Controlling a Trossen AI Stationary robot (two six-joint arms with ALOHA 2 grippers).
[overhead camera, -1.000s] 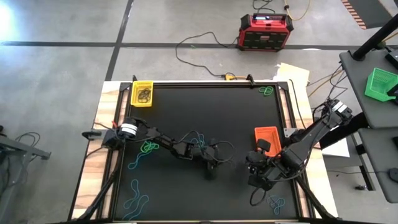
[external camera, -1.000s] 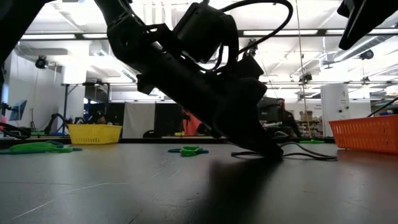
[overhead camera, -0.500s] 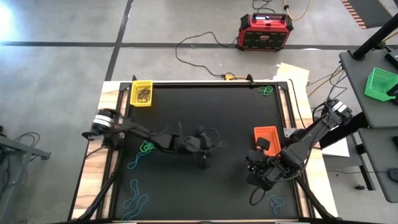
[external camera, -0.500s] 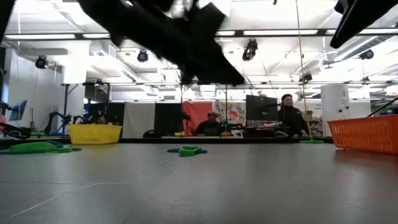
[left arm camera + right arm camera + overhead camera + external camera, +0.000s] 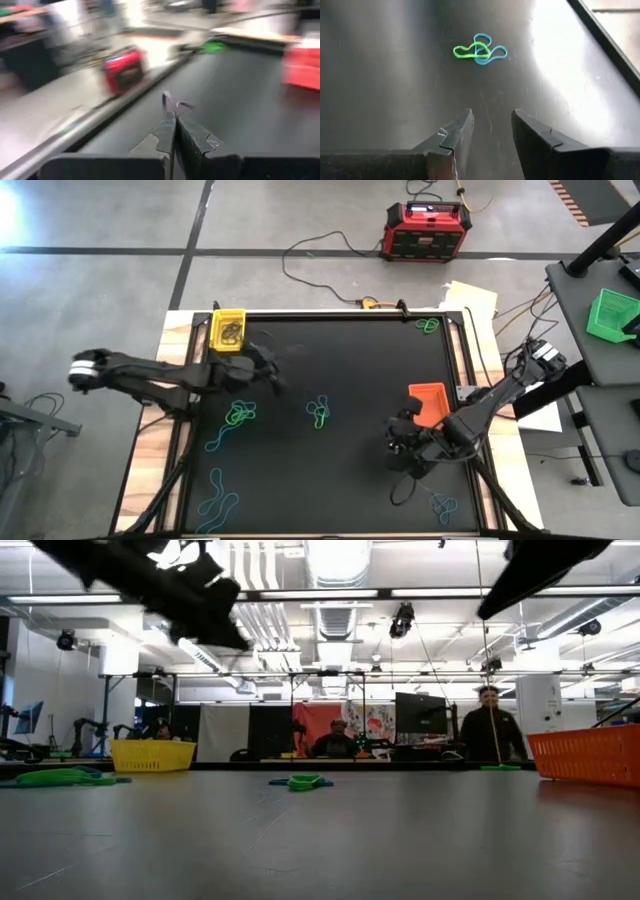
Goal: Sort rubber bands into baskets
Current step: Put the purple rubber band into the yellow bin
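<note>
My left gripper is shut on a thin dark rubber band and hangs in the air just to the right of the yellow basket, which holds dark bands. My right gripper stands open above the table, left of the orange basket. It points at a green and a blue band lying tangled at the table's middle. The green basket sits on a side table to the right. My left gripper pinches the dark band between its two fingertips. A small loop of the band sticks out beyond the tips. The band is lifted clear of the table.
More green and teal bands lie at the left, near left, near right and far right corner. A red and black box stands on the floor beyond the table. People show in the room behind.
My left gripper, still shut, has risen from the table's middle and swung toward the left and far edges, up to the yellow basket, tipping toward level. The blue and green bands stay at the middle. My right gripper has turned a little and edged left.
</note>
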